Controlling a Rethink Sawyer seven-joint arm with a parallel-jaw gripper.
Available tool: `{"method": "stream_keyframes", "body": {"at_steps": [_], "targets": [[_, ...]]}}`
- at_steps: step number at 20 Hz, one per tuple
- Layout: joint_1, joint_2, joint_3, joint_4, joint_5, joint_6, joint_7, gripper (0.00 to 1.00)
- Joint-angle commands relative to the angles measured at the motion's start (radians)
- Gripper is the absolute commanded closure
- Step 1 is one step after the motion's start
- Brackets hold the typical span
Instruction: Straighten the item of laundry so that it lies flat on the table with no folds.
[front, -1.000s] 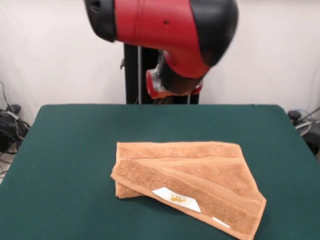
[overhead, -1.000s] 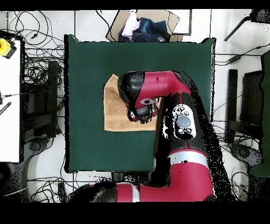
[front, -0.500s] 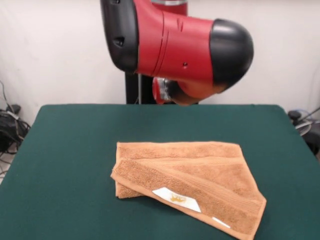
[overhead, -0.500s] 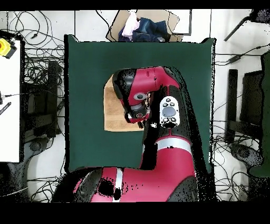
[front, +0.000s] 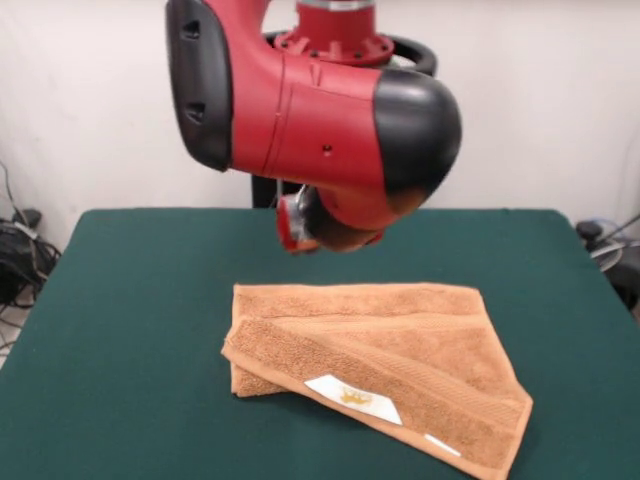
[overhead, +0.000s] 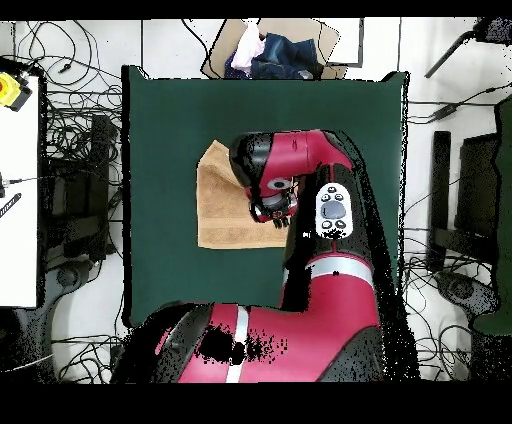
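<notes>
We see the towel (front: 375, 365) lying folded near the middle of the table (front: 130, 300), one layer skewed across the other — label side up, so not flat yet. The gripper (front: 315, 225) hangs above its far edge; whether the fingers are spread, we cannot tell.

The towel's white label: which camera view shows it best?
The front view shows it best: the white label lies on the folded upper layer of the towel, near its front edge. In the overhead view the arm covers part of the towel, and no label shows.
</notes>
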Motion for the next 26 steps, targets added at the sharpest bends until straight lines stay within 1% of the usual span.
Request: {"method": "stream_keyframes", "body": {"at_steps": [1,4,6,12,16,19,21,22,25,26], "targets": [[-0.053,-0.082,0.001,0.132,0.032,-0.339,0.238,1.00],[-0.071,-0.141,0.011,0.192,0.060,-0.439,0.231,1.00],[-0.081,-0.164,0.015,0.227,0.071,-0.510,0.229,1.00],[-0.078,-0.189,0.003,0.266,0.072,-0.608,0.223,1.00],[-0.085,-0.216,0.006,0.306,0.067,-0.704,0.219,1.00],[-0.082,-0.212,-0.003,0.320,0.051,-0.766,0.226,1.00],[-0.076,-0.206,-0.013,0.317,0.045,-0.775,0.230,1.00],[-0.067,-0.202,-0.023,0.311,0.039,-0.734,0.214,1.00],[0.037,-0.119,-0.144,0.173,-0.032,-0.275,0.127,1.00],[0.058,-0.094,-0.168,0.143,-0.040,-0.199,0.127,1.00]]}}
